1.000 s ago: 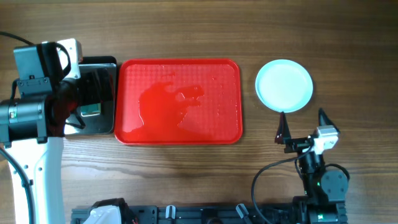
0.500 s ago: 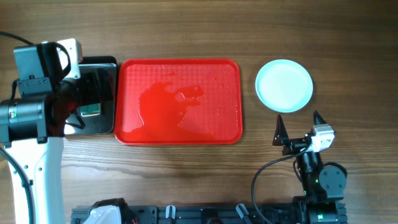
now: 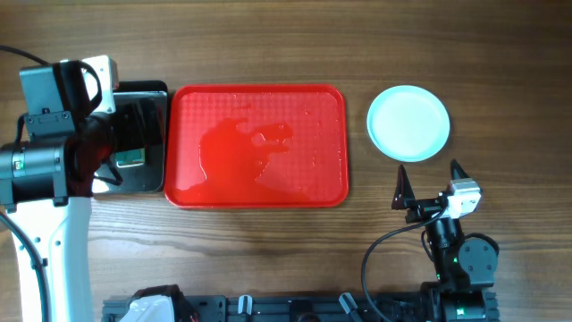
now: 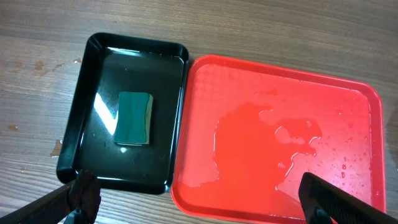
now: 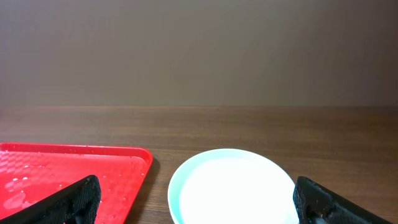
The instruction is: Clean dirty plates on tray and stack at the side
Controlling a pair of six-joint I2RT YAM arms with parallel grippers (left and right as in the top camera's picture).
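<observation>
- Right end effector (image 3: 428, 172) wide open, empty; plate (image 3: 408, 122) just ahead, nearer this arm.
- Left end effector (image 4: 196, 190) open, empty, beyond wet plateless tray (image 3: 257, 88).

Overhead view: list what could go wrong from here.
1. Water pools on the red tray. Tilting or lifting the tray could spill it onto the wooden table.
2. The open right hand sits close beside the plate. A careless swing might knock the plate.
3. The black tray sits right beside the red tray, so bumping one may shift the other.
</observation>
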